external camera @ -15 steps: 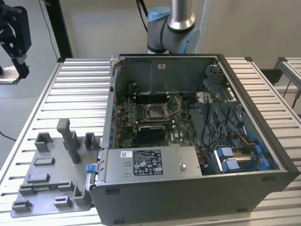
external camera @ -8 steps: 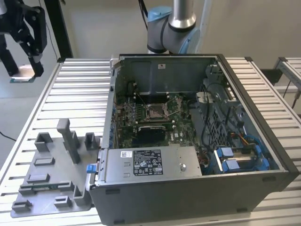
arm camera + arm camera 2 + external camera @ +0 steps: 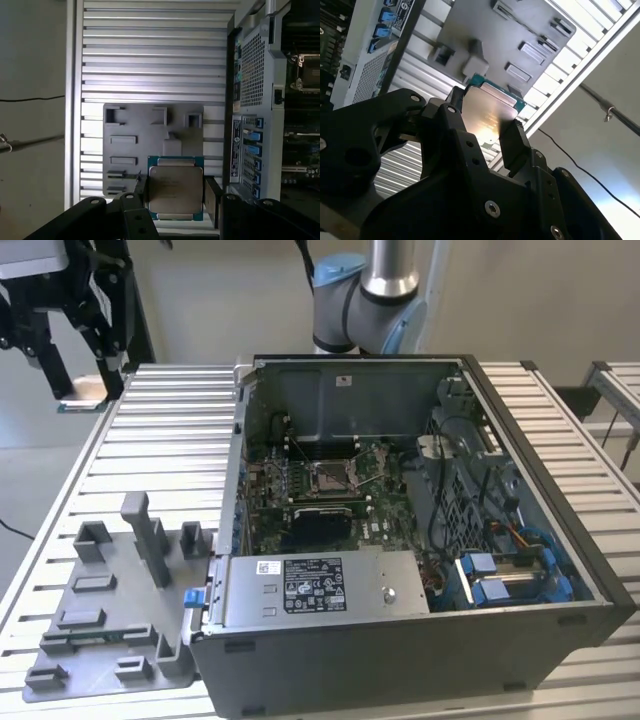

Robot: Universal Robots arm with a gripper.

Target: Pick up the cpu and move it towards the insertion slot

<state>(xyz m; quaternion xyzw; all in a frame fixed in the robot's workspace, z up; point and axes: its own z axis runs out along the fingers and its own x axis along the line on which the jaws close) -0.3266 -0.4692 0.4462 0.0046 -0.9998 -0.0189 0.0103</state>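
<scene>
Ribbed metal worktop [image 3: 170, 430], pale wall [image 3: 230, 290] behind; open computer case [image 3: 400, 620] centre, grey fixture plate [image 3: 110, 610] at 8 o'clock. Fingers [image 3: 212, 200] narrow, clamping cpu [image 3: 175, 187] by opposite edges.

Lower edge of cpu [image 3: 490, 105] behind tool [image 3: 483, 116]

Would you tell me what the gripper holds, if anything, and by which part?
The gripper holds the cpu by two opposite side edges, metal face showing.
</scene>
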